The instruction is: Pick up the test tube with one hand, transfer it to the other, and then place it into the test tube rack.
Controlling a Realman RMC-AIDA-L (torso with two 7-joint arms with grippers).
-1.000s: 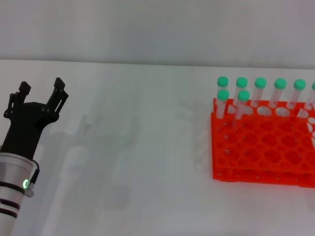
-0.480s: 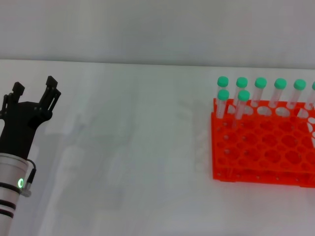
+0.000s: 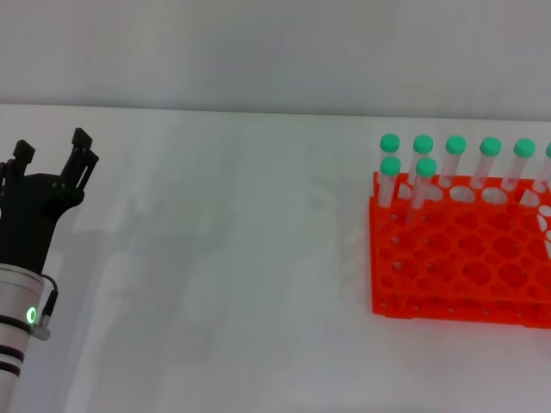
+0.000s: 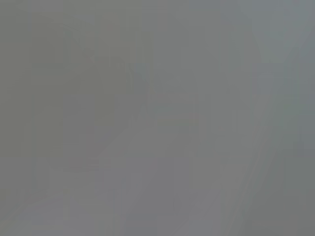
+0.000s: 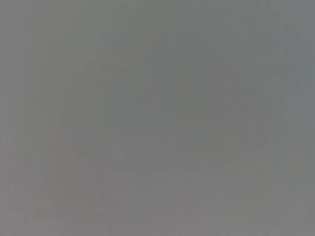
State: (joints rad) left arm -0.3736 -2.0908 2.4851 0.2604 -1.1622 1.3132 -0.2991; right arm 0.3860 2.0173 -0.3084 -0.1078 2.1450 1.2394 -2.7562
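Note:
In the head view the orange test tube rack (image 3: 461,258) stands on the white table at the right. Several clear test tubes with green caps (image 3: 426,181) stand upright in its far holes. My left gripper (image 3: 50,153) is at the far left edge, open and empty, far from the rack. My right gripper is out of view. No loose tube lies on the table. Both wrist views show only plain grey.
The white table (image 3: 224,258) stretches between my left gripper and the rack. A pale wall runs along its far edge. The rack's right end runs past the picture's right edge.
My left gripper has drawn back to the left and slightly away from me, still open and empty. The rack and tubes have not moved.

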